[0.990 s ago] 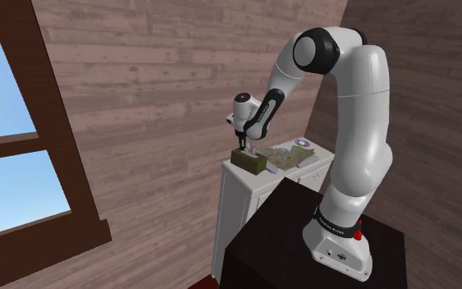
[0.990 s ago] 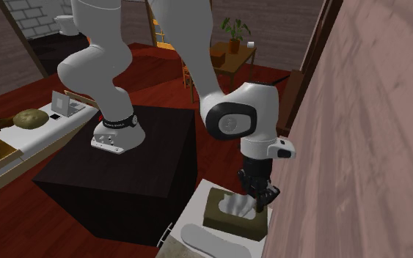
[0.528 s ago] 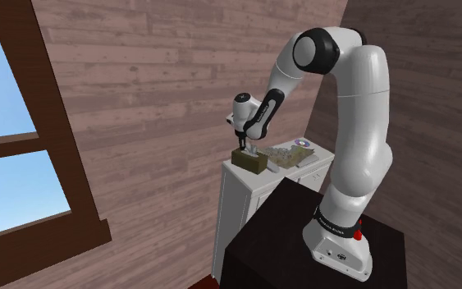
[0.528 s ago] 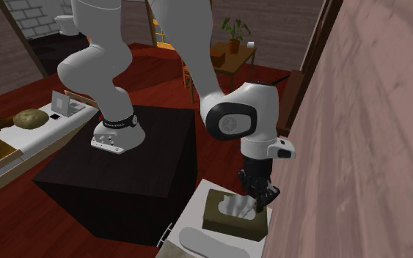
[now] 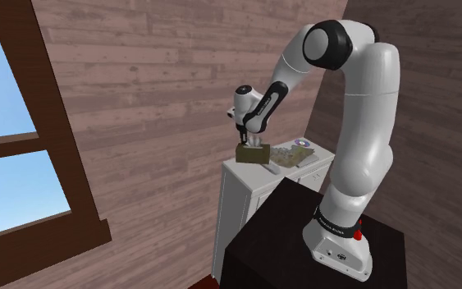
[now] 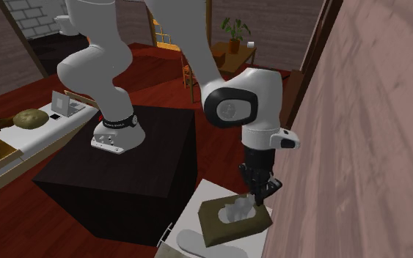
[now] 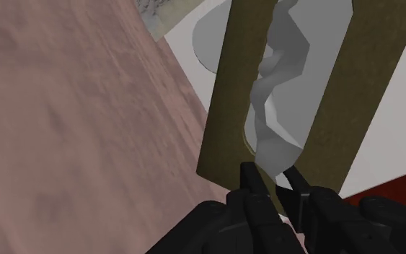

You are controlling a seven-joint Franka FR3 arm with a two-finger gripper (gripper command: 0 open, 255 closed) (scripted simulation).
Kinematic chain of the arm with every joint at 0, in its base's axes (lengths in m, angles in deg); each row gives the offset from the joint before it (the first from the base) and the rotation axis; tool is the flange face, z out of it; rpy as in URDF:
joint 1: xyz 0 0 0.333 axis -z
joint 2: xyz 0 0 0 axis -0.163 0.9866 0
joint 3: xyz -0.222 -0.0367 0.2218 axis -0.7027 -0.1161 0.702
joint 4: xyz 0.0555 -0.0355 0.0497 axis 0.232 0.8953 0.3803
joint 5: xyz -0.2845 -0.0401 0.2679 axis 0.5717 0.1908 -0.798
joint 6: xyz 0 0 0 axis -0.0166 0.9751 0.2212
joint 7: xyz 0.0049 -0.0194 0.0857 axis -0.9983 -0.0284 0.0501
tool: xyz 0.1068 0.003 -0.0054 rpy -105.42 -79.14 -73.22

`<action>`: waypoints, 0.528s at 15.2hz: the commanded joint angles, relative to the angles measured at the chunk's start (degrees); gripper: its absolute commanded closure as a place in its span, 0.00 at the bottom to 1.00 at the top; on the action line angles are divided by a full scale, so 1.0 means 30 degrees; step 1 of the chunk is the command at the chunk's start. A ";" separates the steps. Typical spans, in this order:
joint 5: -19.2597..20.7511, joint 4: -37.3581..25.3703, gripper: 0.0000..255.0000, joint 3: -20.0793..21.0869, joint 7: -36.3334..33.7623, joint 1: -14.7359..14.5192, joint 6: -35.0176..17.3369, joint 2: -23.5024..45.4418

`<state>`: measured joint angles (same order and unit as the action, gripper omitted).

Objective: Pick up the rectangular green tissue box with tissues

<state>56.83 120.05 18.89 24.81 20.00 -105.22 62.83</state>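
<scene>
Pinched shut on one short end of the tissue box [image 6: 230, 220], the black fingers [image 7: 250, 182] of the gripper [image 6: 259, 198] clasping the rim beside the slot. Olive-drab, matte, flat-sided and sharp-cornered, with crumpled pale grey tissue [image 7: 277, 94] standing out of a long slot in the top. Tilted, high at the clasped end and low toward the second exterior view's left, over the smooth white cabinet [image 6: 188, 212]; cannot tell whether the low corner touches. Just beside a wall [image 5: 155, 74] of pinkish, grainy planks on the second exterior view's right, with little room on that side. Open toward the dark stand [image 6: 124, 172] on the left. Near the box on the cabinet top, a pale grey rounded shape [image 6: 197, 240]. Farther off, glossy red-brown floor [image 6: 21, 212]. At the shoulder view's left, a brown-framed window [image 5: 52, 131] onto blue sky.
</scene>
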 commanded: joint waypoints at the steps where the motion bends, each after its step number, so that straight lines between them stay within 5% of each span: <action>1: -0.0306 0.0051 1.00 0.0138 0.0408 0.0083 0.0414 -0.0488; 8: -0.1184 0.0102 1.00 0.0468 0.1513 0.0211 0.1671 -0.1873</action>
<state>53.58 120.35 20.19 28.95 20.58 -100.64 57.67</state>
